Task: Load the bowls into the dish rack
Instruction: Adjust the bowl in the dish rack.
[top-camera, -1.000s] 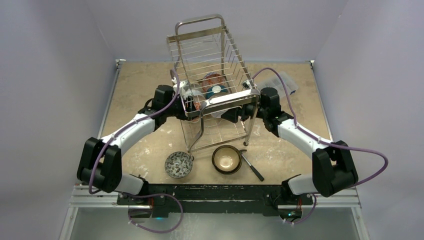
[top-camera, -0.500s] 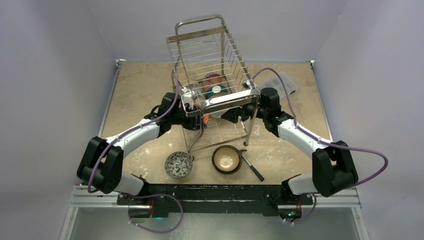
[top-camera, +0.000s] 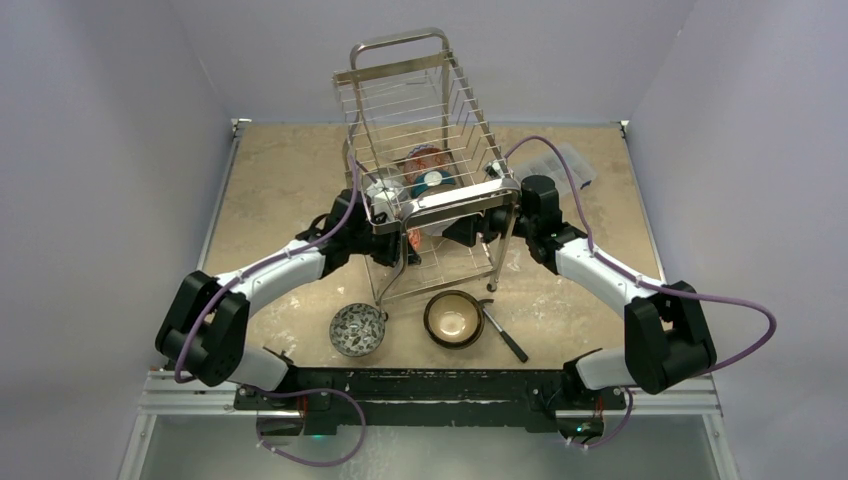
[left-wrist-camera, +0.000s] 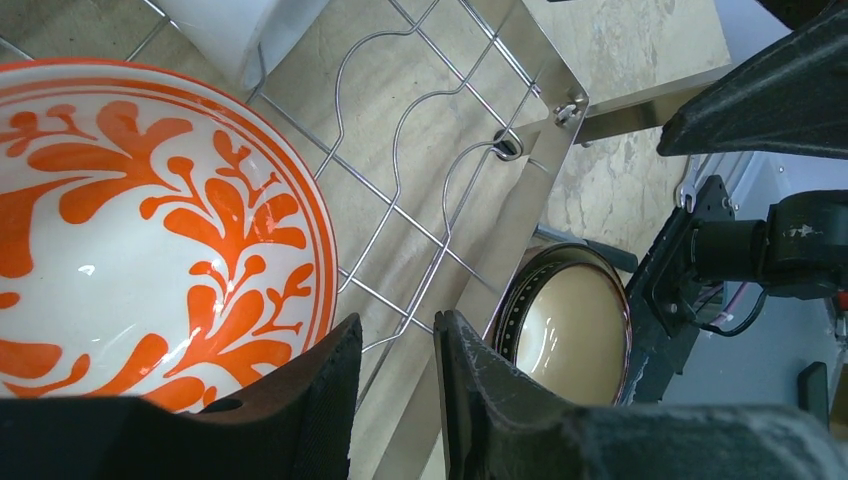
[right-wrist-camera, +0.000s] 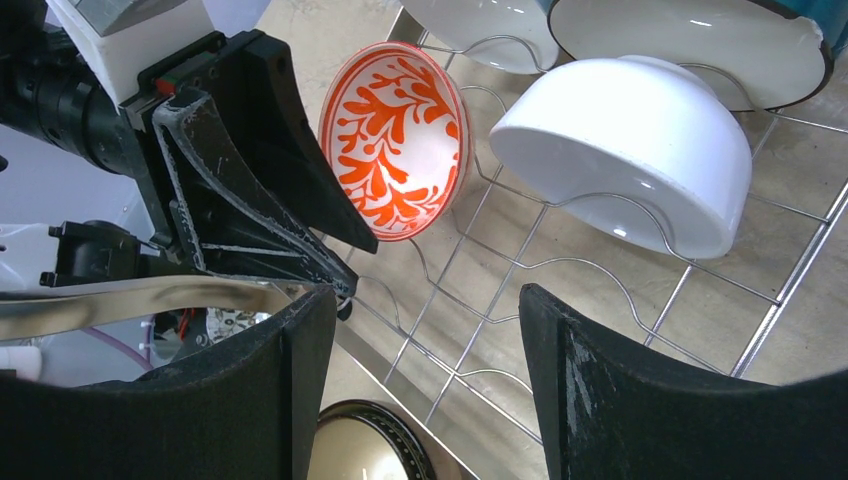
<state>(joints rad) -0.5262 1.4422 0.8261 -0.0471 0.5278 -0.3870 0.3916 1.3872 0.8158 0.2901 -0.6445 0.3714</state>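
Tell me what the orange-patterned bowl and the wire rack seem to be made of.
Orange-patterned bowl: likely glazed ceramic, glossy white with painted orange leaves and sharp highlights. Dish rack: probably chromed or stainless steel, thin bright wires and a mirror-like flat rail.

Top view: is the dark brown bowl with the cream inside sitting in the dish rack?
No, the dark brown bowl stands on the table in front of the dish rack, outside its wires.

I'm looking into a robot lab cell, plain lilac walls (top-camera: 110, 150) on three sides, table (top-camera: 280, 180) on aluminium frame (top-camera: 185, 400), left arm (top-camera: 275, 270) and right arm (top-camera: 600, 270) bolted near
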